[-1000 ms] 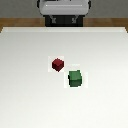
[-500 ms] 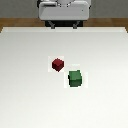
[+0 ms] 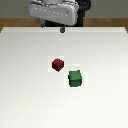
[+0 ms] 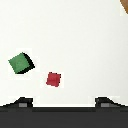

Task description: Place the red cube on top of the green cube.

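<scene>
Near the exterior frame's centre, resting flat on the matte white table [image 3: 30, 100]: the red cube [image 3: 58, 64], small, dark, plain-faced. Just beside it, lower right and apart, the green cube [image 3: 75, 78], slightly larger, smooth mid-green. At upper centre, well apart from both, the grey gripper [image 3: 62, 30], empty; fingers spread wide. In the wrist view, two dark fingertips [image 4: 22, 101] at the lower edge.

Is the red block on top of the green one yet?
No. The red cube sits on the white table, beside the green cube, not touching.
</scene>
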